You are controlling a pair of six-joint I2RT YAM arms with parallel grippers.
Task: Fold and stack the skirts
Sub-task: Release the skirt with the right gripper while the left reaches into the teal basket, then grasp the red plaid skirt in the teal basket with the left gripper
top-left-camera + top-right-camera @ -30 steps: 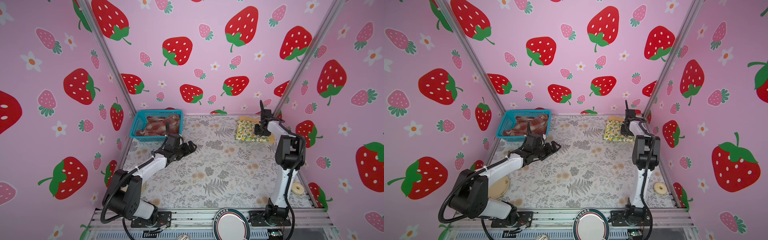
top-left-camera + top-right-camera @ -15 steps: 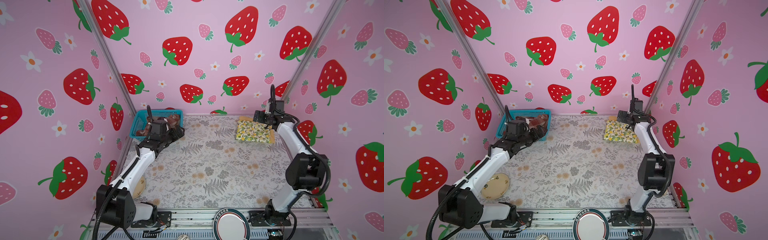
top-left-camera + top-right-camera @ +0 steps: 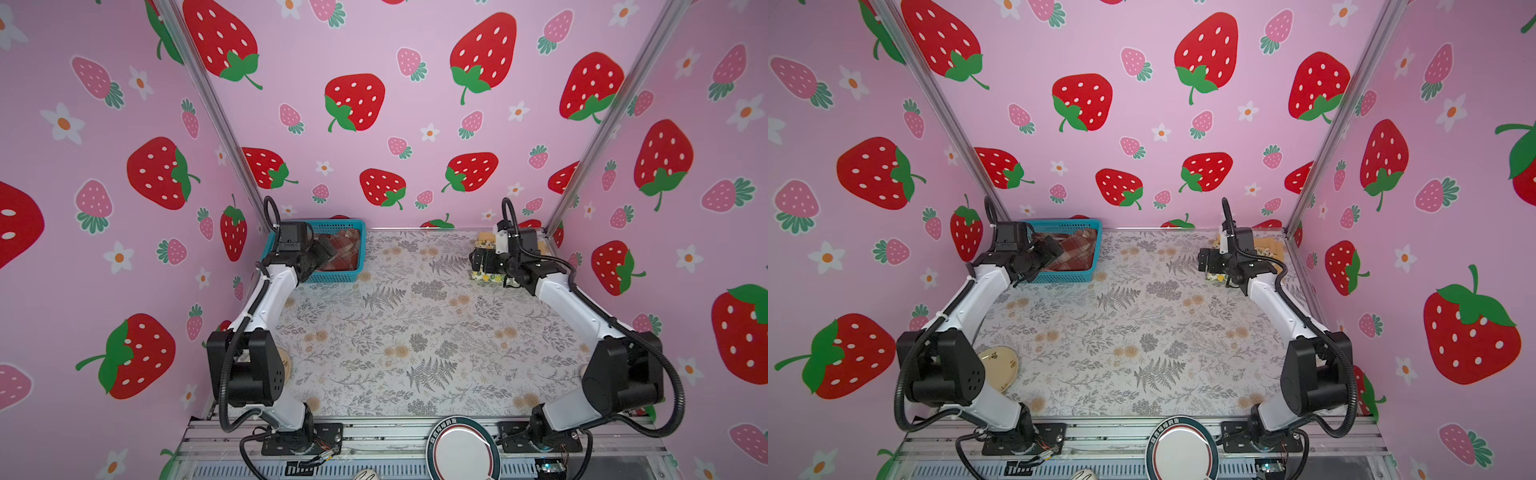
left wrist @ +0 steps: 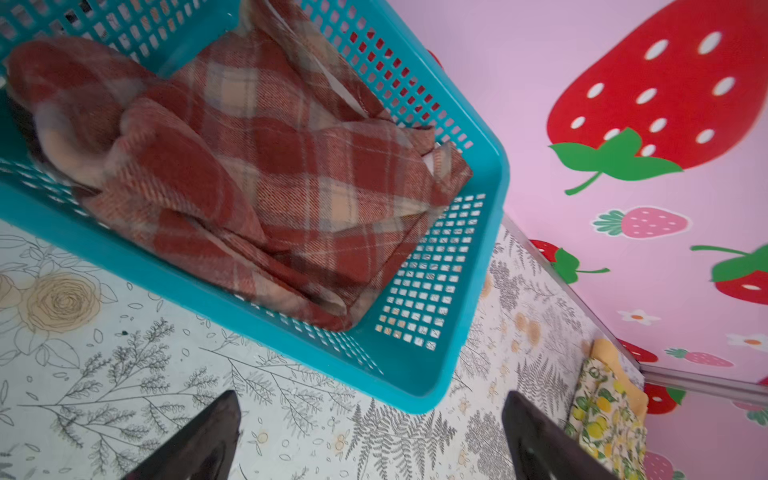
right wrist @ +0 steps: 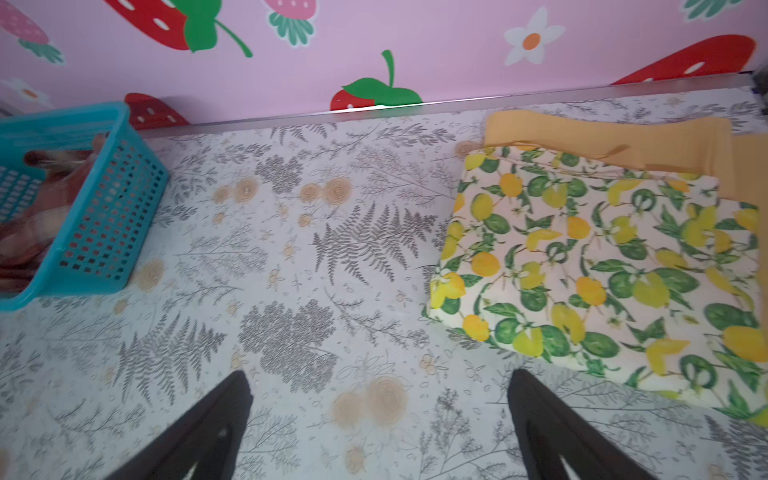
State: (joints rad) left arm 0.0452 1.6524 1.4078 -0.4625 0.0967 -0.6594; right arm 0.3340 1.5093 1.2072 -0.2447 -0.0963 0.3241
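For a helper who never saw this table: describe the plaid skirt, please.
On the table, far left corner, sits a teal mesh basket. The plaid skirt lies crumpled inside it. Unlike the folded lemon skirt and yellow skirt, it is red-brown checked.

The left gripper (image 3: 326, 251) hangs over the teal basket (image 3: 357, 226). The plaid skirt (image 3: 347, 253) lies crumpled just beyond its fingertips. The right gripper (image 3: 478, 261) hovers over the lemon-print skirt (image 3: 487, 277), with the mustard-yellow skirt (image 3: 487, 238) showing just behind it. Its jaws seem parted, but the angle is poor.
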